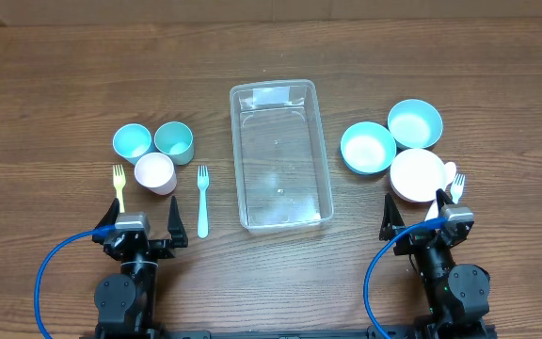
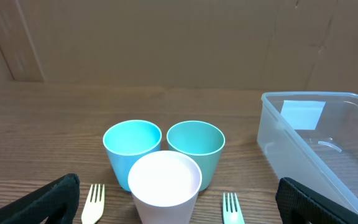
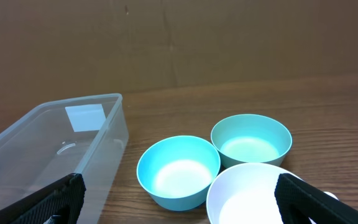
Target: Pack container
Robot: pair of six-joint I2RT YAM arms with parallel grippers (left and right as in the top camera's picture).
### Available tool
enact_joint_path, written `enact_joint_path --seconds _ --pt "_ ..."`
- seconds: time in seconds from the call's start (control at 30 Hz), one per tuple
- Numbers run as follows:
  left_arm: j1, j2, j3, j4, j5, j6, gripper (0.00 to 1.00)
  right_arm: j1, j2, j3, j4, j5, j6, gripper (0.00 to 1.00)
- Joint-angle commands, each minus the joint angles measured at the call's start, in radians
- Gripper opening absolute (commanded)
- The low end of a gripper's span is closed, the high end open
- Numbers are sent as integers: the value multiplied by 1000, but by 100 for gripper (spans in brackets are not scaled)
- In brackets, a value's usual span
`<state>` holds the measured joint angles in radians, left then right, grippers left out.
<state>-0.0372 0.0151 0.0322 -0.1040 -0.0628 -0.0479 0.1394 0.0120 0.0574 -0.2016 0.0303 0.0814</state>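
The clear rectangular container (image 1: 280,155) stands empty in the middle of the table; it also shows in the left wrist view (image 2: 328,149) and the right wrist view (image 3: 55,143). My left gripper (image 1: 137,231) is open and empty, near the table's front edge, in front of three cups: light blue (image 2: 132,146), teal (image 2: 196,144) and white (image 2: 165,186). A yellow fork (image 1: 118,186) and a light-blue fork (image 1: 202,200) lie beside the cups. My right gripper (image 1: 428,218) is open and empty, just in front of a white bowl (image 1: 416,174).
Two light-blue bowls (image 1: 367,147) (image 1: 414,122) sit behind the white bowl. A white fork (image 1: 456,186) and a white spoon (image 1: 449,172) lie at the white bowl's right, close to my right gripper. Cardboard walls stand at the table's back.
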Motion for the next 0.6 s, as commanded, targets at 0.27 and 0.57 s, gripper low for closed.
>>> enact_joint_path --seconds 0.27,0.57 --pt "6 -11 -13 4 11 23 100 5 -7 1 57 -19 -4 100" --pt "6 -11 -13 4 11 23 100 5 342 616 -347 -77 -13 100"
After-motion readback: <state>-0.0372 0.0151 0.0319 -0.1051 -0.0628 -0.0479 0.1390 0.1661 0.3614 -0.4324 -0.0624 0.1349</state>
